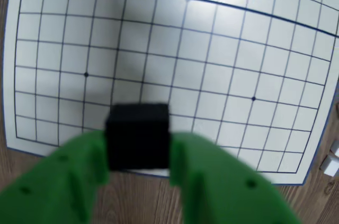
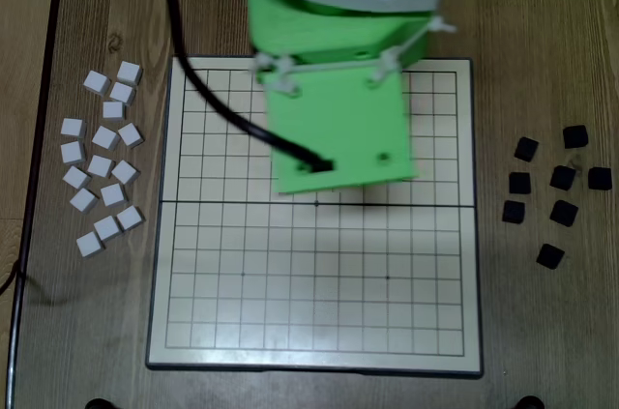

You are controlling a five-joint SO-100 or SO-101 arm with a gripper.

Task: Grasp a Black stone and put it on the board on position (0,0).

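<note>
Pincer point(image 1: 139, 152) pinches a black stone point(image 1: 137, 134) between two green fingers point(image 1: 79, 176), seen in wrist view at 6 o'clock of frame, just over the board's point(image 1: 222, 38) near edge. Fold line point(image 1: 212, 2) runs across at 12 o'clock from the stone; the centre dot on it is hard to make out here, glare there. Two off-line dots point(image 1: 86, 74) sit between.

Overhead view: green arm point(image 2: 338, 119) covers the board's point(image 2: 319, 351) upper half, pincer and stone hidden under it. Centre dot point(image 2: 316, 204) lies on the fold line point(image 2: 213, 201), just past the arm's lower edge, toward 6 o'clock. So the carry likely goes straight ahead along the arm's line to that dot, then lower.

Spare black stones point(image 2: 561, 182) at 3 o'clock on bench point(image 2: 542, 42), white blocks point(image 2: 102, 162) at 9 o'clock.
</note>
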